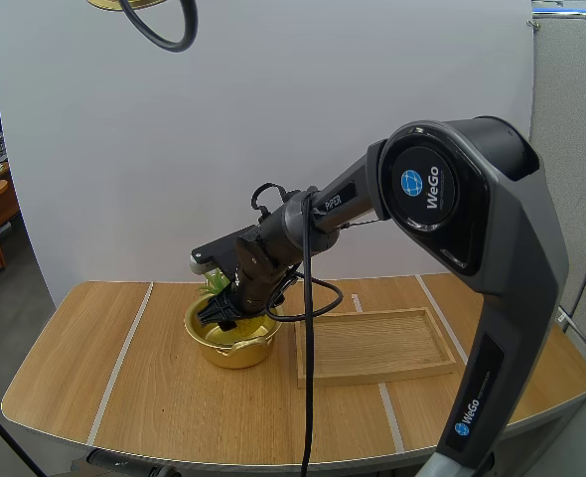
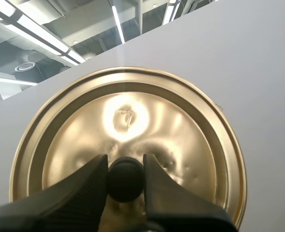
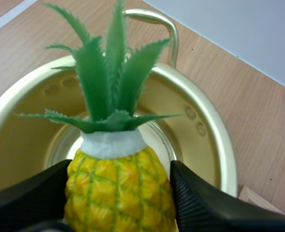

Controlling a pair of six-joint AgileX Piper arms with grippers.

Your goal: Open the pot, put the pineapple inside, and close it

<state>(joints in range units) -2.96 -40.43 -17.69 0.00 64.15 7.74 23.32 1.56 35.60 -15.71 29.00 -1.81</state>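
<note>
Right gripper [image 3: 121, 169]: fingers set apart and clamped on the pineapple [image 3: 118, 191], one ribbed inner face against each side of the yellow body. The green crown [image 3: 106, 82] projects forward beyond the fingertips, towards the far loop handle [image 3: 158, 20] of the pot [image 3: 220, 145].

Pineapple position: between the right fingers, directly over the open mouth of the pot and inside the outline of its rim. The pot's bare gold floor shows behind the fruit. Contact between the fruit and the floor cannot be determined.

In the high view, the right gripper [image 1: 223, 310] reaches down and leftward to the mouth of the gold pot [image 1: 235, 350]. The pot stands uncovered on the wooden table [image 1: 94, 358], just to the left of the wooden tray [image 1: 377, 347], close to it but apart.

Left gripper [image 2: 125, 162]: fingers pinched on the black knob [image 2: 125, 180] of the lid [image 2: 128, 121], one tip on each side of it. The gold lid faces the left wrist camera with its top surface, tilted up against the white backdrop. In the high view, an edge of the lid [image 1: 124, 3] shows high above the table, well apart from the pot.
</note>
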